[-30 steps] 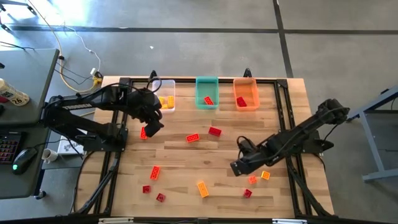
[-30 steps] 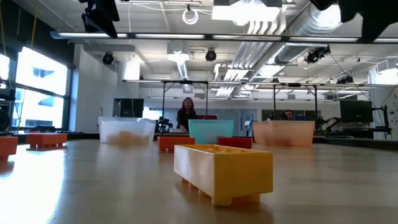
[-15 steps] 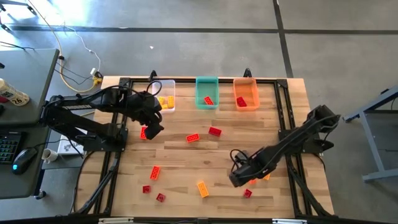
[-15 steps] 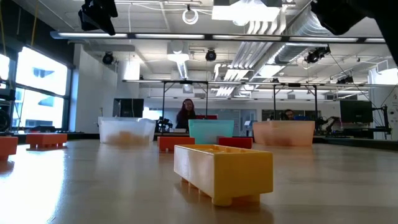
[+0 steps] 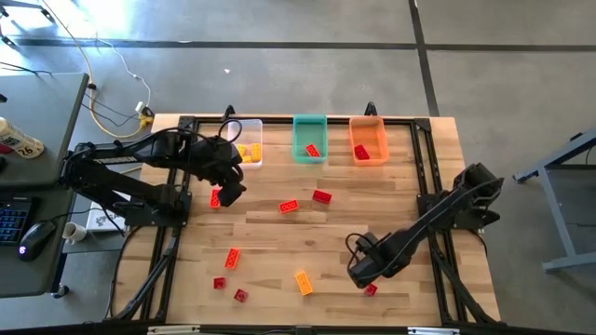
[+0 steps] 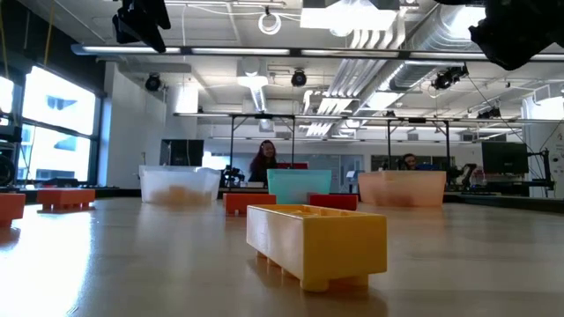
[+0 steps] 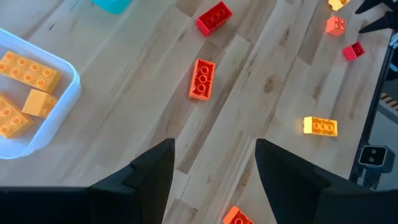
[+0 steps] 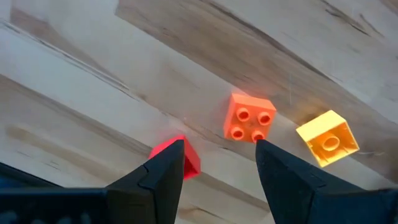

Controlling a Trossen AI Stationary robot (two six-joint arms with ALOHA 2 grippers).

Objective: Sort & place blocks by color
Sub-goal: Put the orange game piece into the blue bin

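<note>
The blocks [image 5: 304, 282] are mostly loose on the desk [image 5: 279, 242]; some yellow ones lie in the clear bin [image 5: 246, 143]. The left hand [image 5: 230, 189], fingers wide and empty, has stayed near that bin. The right hand [image 5: 361, 272], wide and empty, has been swung toward the front edge, over an orange block [image 8: 250, 117] between red and yellow ones; a pick is judged imminent. No writing can be read.

Bins: 3, namely clear bin [image 5: 260, 140], teal bin [image 5: 309, 119], orange bin [image 5: 367, 119].
Blocks [image 5: 290, 206] loose on surface [image 5: 279, 242]: 8 seen from above, plus 2 under right arm [image 5: 438, 209].
Binned blocks: 3 yellow, 1 red, 1 red, in that bin order.
</note>
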